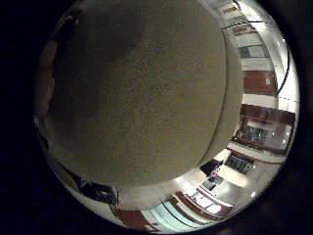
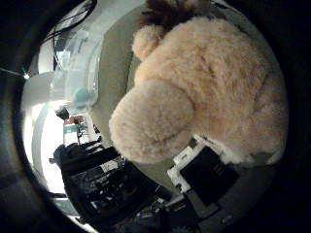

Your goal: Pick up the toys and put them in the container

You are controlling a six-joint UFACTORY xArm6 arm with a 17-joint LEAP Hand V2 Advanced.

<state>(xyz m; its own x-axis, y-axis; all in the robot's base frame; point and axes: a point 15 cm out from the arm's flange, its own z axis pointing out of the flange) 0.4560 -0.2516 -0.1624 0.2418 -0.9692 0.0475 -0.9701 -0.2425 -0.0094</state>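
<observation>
From my station I have only the two palm cameras. The thumb side view is filled mostly by a plush toy, a fluffy animal of cream colour with a tuft of dark brown fur at one end. A round, thick limb of it bulges toward the camera, so the toy is very close to the palm. A black and white part of the hand shows against the toy's fur, and it seems to touch it, but I cannot tell from this if the fingers are curled around the toy or only lie straight beside it.

Under the toy I see a grey-green table with a rounded edge; the toy seems to lie on it or just above it, I cannot say which. Beside the table edge there is a clear plastic container, with something pale teal inside it or behind it. The toy is outside the container, not in it. Further away some dark equipment stands on the floor.

The little finger side view shows mainly the same speckled table surface, close to the palm, with its rounded edge and a bright room behind. Only a bit of the toy shows there, at the left edge.
</observation>
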